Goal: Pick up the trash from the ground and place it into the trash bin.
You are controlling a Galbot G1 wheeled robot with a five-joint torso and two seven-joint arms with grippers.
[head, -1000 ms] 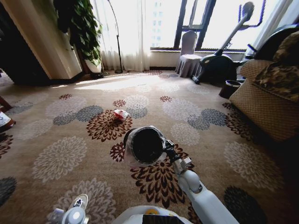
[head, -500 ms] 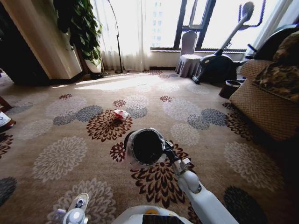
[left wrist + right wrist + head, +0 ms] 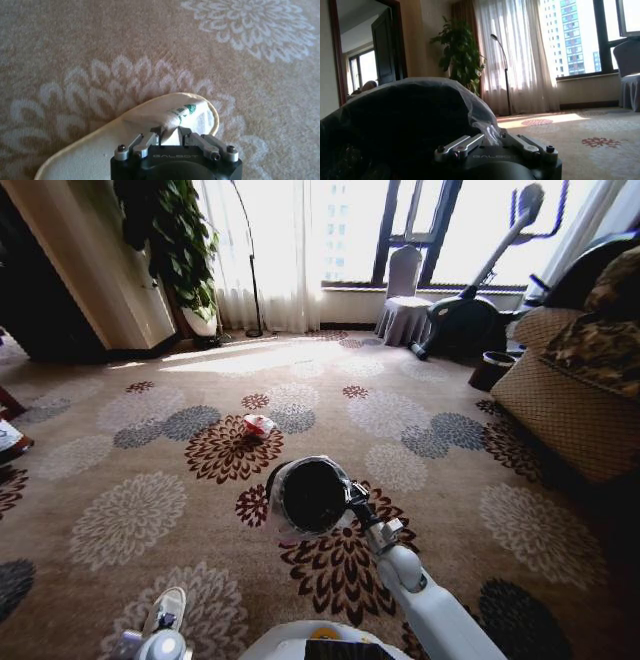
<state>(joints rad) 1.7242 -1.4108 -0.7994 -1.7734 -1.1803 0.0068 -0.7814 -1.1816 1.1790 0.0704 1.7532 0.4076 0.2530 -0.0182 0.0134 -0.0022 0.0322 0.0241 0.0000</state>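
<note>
My right gripper (image 3: 350, 496) is shut on the rim of the trash bin (image 3: 310, 498), a small round black bin with a crinkly whitish bag liner, and holds it above the carpet in front of me. The bin (image 3: 405, 123) looms just past that gripper (image 3: 487, 139) in the right wrist view. One piece of trash (image 3: 258, 424), a red and white crumpled wrapper, lies on the carpet beyond the bin. My left gripper (image 3: 166, 620) hangs low at my left, shut (image 3: 170, 132) on another piece of trash (image 3: 179, 114), a white wrapper with green print.
A bare dark bucket (image 3: 492, 368) stands by the brown sofa (image 3: 565, 405) on the right. An exercise bike (image 3: 470, 315) and a covered chair (image 3: 404, 305) stand by the window. A big plant (image 3: 180, 245) is at the back left. Patterned carpet lies open around the wrapper.
The bin and my right arm have drifted slightly toward me. My left gripper has shifted only a little at the lower edge, still holding its wrapper.
</note>
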